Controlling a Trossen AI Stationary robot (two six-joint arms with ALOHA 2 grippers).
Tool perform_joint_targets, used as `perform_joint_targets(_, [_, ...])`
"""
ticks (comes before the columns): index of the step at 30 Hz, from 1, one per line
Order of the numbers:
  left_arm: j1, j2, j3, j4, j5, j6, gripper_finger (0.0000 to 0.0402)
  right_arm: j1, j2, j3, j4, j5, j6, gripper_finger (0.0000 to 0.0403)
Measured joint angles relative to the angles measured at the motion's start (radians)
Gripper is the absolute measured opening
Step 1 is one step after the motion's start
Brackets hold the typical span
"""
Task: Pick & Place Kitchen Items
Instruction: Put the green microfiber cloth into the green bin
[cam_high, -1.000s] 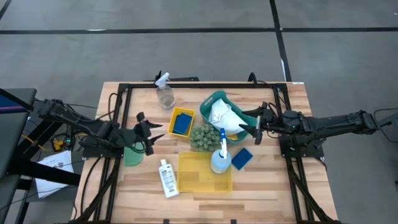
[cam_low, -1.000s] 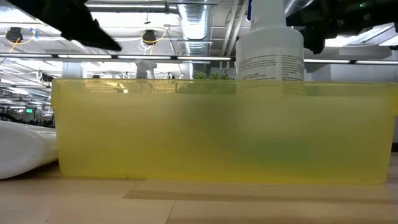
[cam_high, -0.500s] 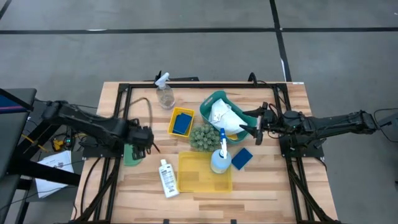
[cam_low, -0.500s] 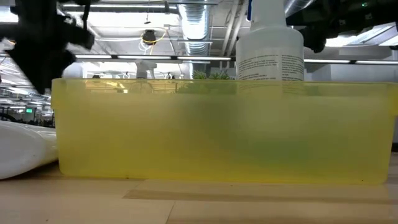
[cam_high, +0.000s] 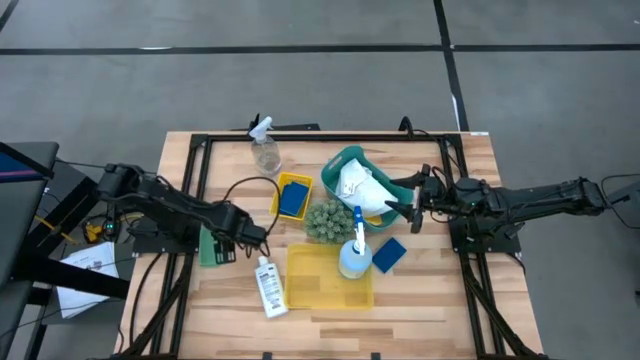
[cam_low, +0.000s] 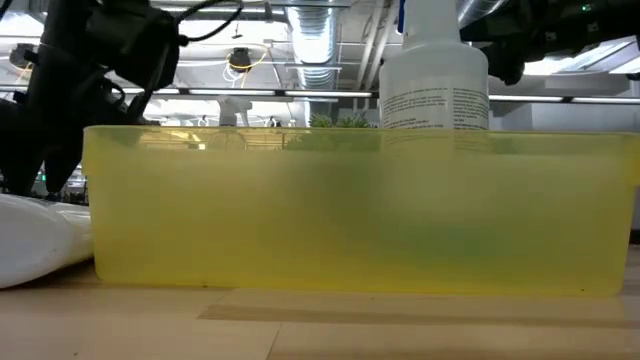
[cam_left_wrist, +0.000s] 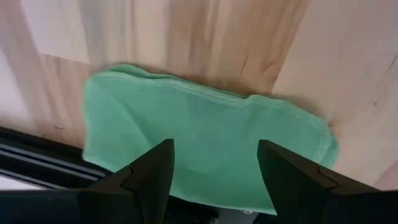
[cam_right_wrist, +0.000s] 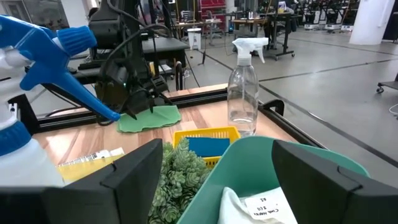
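Two dark, near-black jointed arms, left arm (cam_high: 160, 205) and right arm (cam_high: 530, 200). A thin black cable loops over the left arm's wrist. Chunky matte-black fingers (cam_left_wrist: 146, 180) with angular, faceted faces end each arm.

nothing here reads clearly. the white spray bottle (cam_low: 434, 80) has a label of fine print, too small to make out. a paper tag (cam_right_wrist: 264, 205) in the teal basket (cam_right_wrist: 298, 168) shows a few blurred characters i can't read.

Clear spray bottle (cam_right_wrist: 243, 87) upright behind yellow bin (cam_right_wrist: 205, 134); green cloth (cam_right_wrist: 149, 118) beyond.
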Motion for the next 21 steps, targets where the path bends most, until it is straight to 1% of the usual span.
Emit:
perform_joint_targets(6, [0.046, 0.01, -0.066, 0.08, 0.07, 0.069, 0.0227, 0.0, 0.0, 0.0, -0.018, 0.0, 0.0, 0.0292])
perform_joint_targets(16, [0.061, 0.009, -0.076, 0.108, 0.102, 0.068, 0.0227, -0.001, 0.0, 0.0, -0.018, 0.0, -0.002, 0.0292])
perform_joint_targets(21, [0.061, 0.009, -0.092, 0.12, 0.104, 0.039, 0.0227, -0.001, 0.0, 0.0, -0.018, 0.0, -0.002, 0.0292])
